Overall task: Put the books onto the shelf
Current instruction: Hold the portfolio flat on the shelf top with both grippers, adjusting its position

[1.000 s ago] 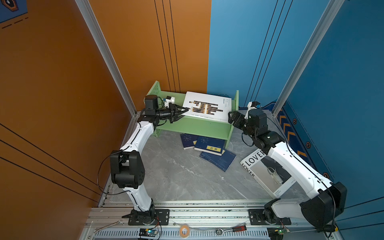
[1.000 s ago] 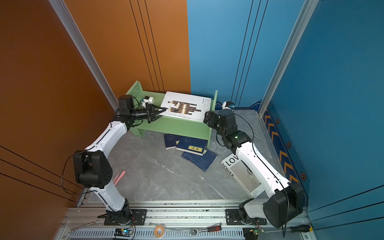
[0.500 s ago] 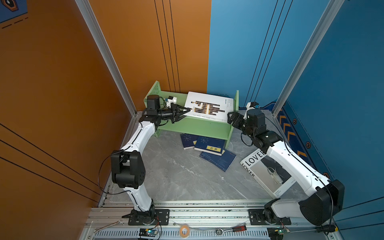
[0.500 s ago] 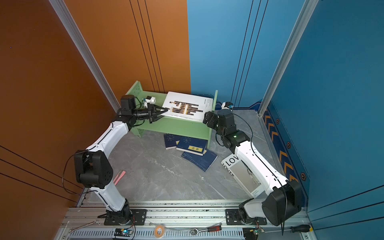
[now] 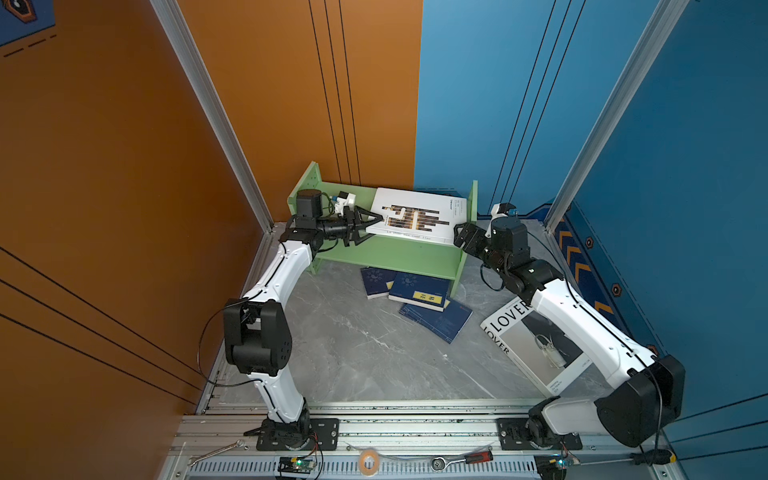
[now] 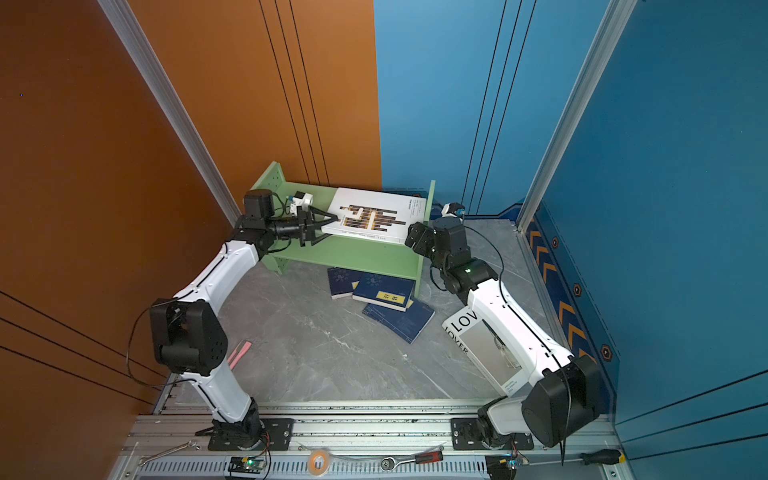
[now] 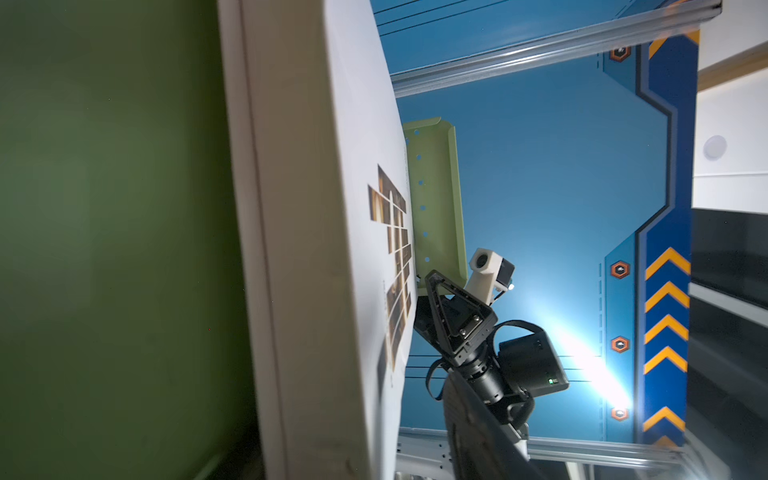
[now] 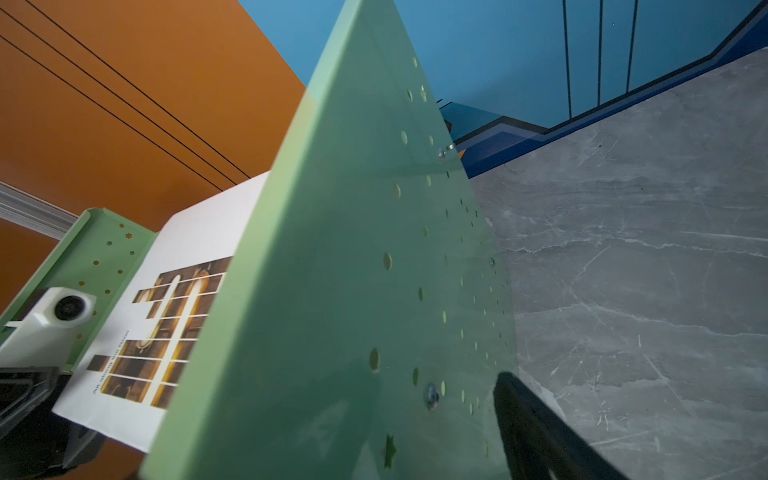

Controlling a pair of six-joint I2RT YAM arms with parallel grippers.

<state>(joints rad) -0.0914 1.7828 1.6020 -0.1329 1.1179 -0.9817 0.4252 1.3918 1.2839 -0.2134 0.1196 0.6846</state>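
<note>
White cover, black-gold block pattern: patterned book (image 5: 415, 214) lies cover up on the right part of the shelf (image 5: 399, 254). Its right end is at the peg-holed right side panel (image 8: 353, 249), lettered edge facing near. Shelf is light green, set against the far wall. Three navy books (image 5: 419, 286) with yellow labels overlap on the grey floor (image 5: 353, 353), just near of the shelf. LOVER book (image 5: 532, 345), white with a grey photo, lies flat on the floor at right, partly under the right arm (image 5: 582, 320).

Left arm (image 5: 282, 270) reaches far from the left side, wrist about level. Left gripper (image 5: 374, 227) is at the patterned book's left edge, jaws apart, one finger above the cover and one below; cannot tell if either touches. Right arm stretches far and leftward to the shelf's right end. Right gripper (image 5: 459, 232) has jaws wide apart at the panel's near edge, gripping nothing; one finger (image 8: 540, 436) shows outside the panel.

Shelf holds one book, the patterned one.
</note>
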